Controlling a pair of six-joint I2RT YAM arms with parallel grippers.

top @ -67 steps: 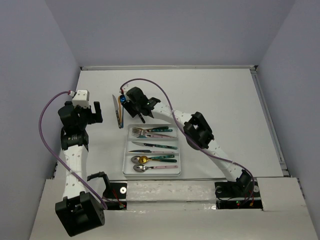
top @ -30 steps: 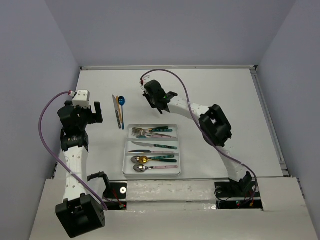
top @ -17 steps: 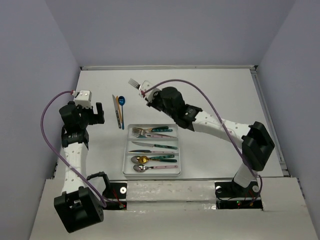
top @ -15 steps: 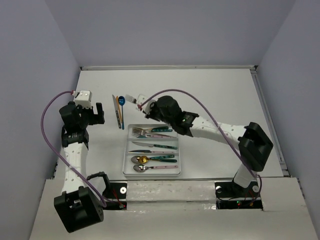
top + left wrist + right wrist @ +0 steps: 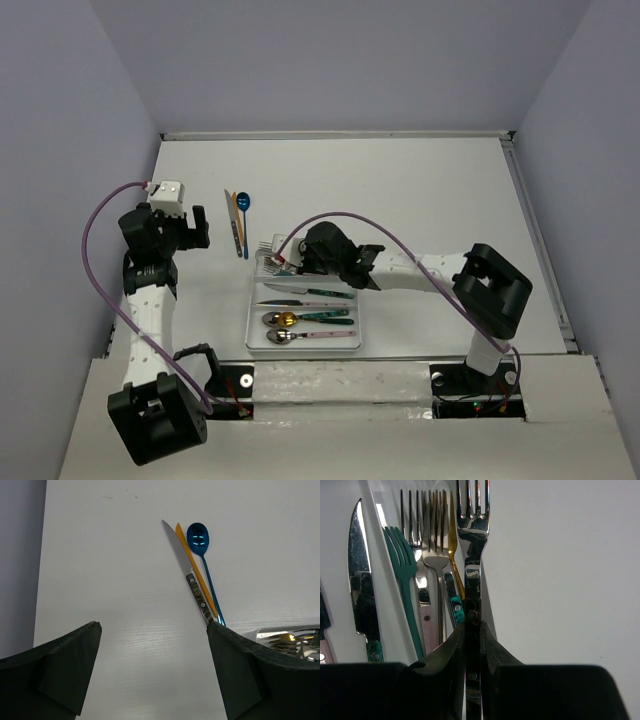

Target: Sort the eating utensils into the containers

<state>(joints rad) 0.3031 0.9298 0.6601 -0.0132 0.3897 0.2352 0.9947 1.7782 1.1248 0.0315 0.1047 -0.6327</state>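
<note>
My right gripper (image 5: 297, 262) is shut on the dark handle of a silver fork (image 5: 269, 246). It holds the fork low over the far compartment of the white tray (image 5: 252, 326), tines toward the tray's left end. In the right wrist view the held fork (image 5: 473, 525) runs along the tray's outer edge beside several forks (image 5: 427, 540) lying in that compartment. Knives (image 5: 305, 292) fill the middle compartment, spoons (image 5: 300, 328) the near one. A silver knife (image 5: 188, 571), a gold knife (image 5: 196, 567) and a blue spoon (image 5: 198, 536) lie together on the table. My left gripper (image 5: 152, 627) hovers open just left of them.
The table's back rim (image 5: 340, 134) and grey walls close in the work area. Purple cables loop over both arms. The right arm's elbow (image 5: 490, 285) stands right of the tray.
My right arm has swung from the back of the table toward the tray, carrying the fork to the far compartment. The left arm has barely moved.
</note>
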